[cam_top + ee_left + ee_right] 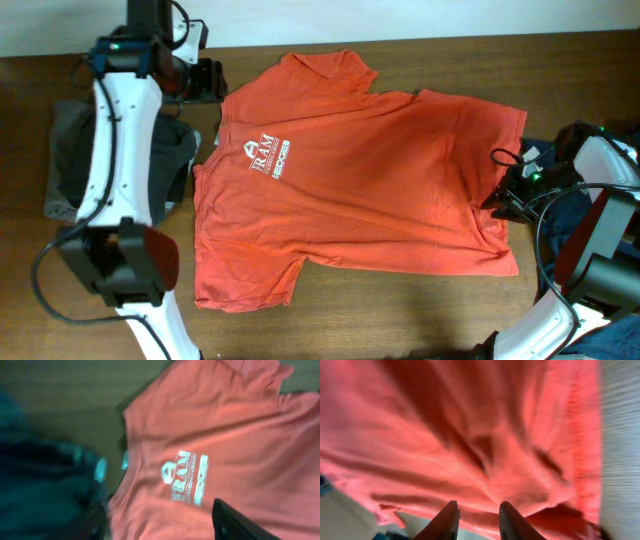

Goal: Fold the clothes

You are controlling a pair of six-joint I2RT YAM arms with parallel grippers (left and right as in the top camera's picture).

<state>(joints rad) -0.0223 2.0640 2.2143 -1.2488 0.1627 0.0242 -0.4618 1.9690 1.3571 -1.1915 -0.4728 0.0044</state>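
Note:
The clothes are chiefly an orange-red T-shirt (370, 170) with white lettering (265, 155), spread flat on the wooden table (450, 45). My left gripper (208, 80) hovers high above the shirt's upper left sleeve. In the left wrist view it (157, 507) is open, fingers wide apart above the printed chest (225, 435), nothing between them. My right gripper (495, 200) is at the shirt's right edge. Its fingers (447, 520) stand a little apart, open (479, 505), over the wrinkled hem (470, 420).
A dark grey garment (70, 150) lies bunched at the table's left under the left arm, and appears blurred as a dark heap (40, 485) in the left wrist view. A navy blue garment (575, 205) lies at the right under the right arm.

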